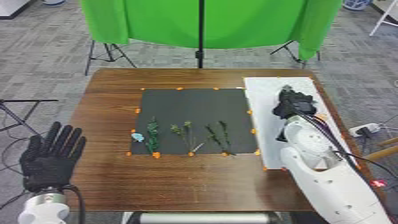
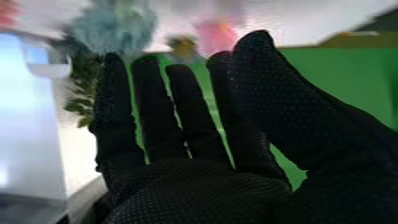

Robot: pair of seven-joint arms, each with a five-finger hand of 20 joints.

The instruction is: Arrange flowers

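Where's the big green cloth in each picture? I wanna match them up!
Head view: the green cloth hangs at the top, beyond the table.
Right wrist view: the green cloth is behind the fingers and thumb.
In both: the robot's right hand in its black glove.

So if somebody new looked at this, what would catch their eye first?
Probably the bright green cloth hanging beyond the brown wooden table. Then the black-gloved left robot hand, fingers spread, by the table's left edge, and the thin green leafy sprigs lying along the near part of the dark grey mat.
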